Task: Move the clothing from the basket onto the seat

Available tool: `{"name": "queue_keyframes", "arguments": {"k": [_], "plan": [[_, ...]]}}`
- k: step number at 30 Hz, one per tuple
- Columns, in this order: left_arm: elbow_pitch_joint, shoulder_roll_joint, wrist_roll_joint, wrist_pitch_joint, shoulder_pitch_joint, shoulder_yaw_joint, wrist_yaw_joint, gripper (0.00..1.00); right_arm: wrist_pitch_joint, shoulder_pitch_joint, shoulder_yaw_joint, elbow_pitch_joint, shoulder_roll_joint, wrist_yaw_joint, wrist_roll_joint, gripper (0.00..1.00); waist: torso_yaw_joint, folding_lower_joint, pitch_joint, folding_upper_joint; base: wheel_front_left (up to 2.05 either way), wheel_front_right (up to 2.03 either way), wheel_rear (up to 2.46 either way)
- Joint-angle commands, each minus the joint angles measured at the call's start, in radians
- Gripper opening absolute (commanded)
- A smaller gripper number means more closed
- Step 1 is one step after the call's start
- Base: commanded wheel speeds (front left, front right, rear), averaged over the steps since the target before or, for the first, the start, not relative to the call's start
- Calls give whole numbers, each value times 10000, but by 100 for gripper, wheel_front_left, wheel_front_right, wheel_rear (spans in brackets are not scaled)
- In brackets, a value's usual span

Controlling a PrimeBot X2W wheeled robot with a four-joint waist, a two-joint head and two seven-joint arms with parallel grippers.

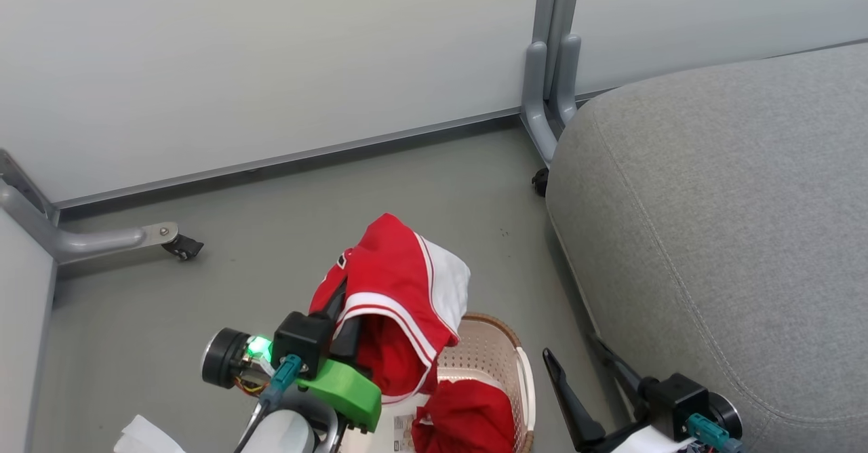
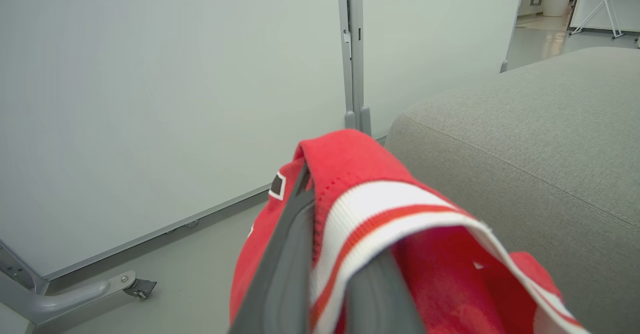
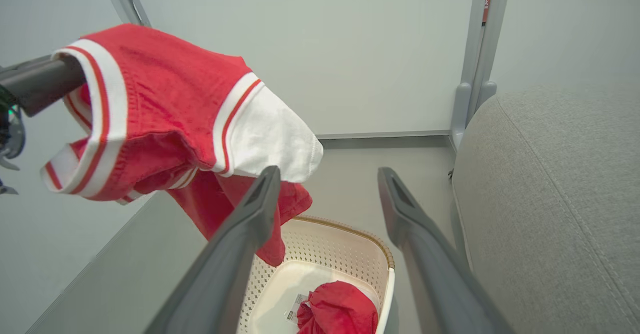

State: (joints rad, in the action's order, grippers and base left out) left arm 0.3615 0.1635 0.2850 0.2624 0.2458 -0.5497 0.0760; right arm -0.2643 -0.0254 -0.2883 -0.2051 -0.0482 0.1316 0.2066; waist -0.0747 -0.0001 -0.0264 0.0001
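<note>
Centrally, the left fingers (image 2: 287,259) are clamped on a red basketball garment with white trim stripes (image 1: 390,270), held above the cream-white perforated plastic basket (image 1: 485,355) on the floor (image 1: 305,202); a second red garment (image 1: 468,416) lies inside it. Near the large light grey fabric seat (image 1: 712,236), the right fingers (image 3: 245,234) stand apart.

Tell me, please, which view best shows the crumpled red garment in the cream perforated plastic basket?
Right wrist view: the crumpled red garment sits unobstructed in the basket. The head view shows it smaller, at its bottom edge; the left wrist view faces the lifted red garment.
</note>
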Motion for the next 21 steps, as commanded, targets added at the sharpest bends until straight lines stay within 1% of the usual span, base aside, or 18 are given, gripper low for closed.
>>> {"name": "queue_keyframes", "arguments": {"k": [1, 10, 15, 21], "plan": [[-93, -52, -131, 36, -125, 31, -80, 0, -3, -128, -24, -31, -40, -17, -81, 100, 32, 1, -25, -1, 0, 0, 0], [-393, -191, -53, 37, -4, -99, -318, 0, -3, -22, -283, 108, -163, -17, -430, 100, 112, 1, -100, -1, 0, 0, 0], [-693, -349, 72, -75, 283, -261, -503, 0, -3, 303, -817, 105, -303, -17, -941, 100, 138, 1, -77, -1, 0, 0, 0], [-1197, -473, -24, -341, 574, -612, -676, 0, -3, 773, -1355, -82, -363, -17, -1606, 100, 124, 1, 32, -1, 0, 0, 0]]}}
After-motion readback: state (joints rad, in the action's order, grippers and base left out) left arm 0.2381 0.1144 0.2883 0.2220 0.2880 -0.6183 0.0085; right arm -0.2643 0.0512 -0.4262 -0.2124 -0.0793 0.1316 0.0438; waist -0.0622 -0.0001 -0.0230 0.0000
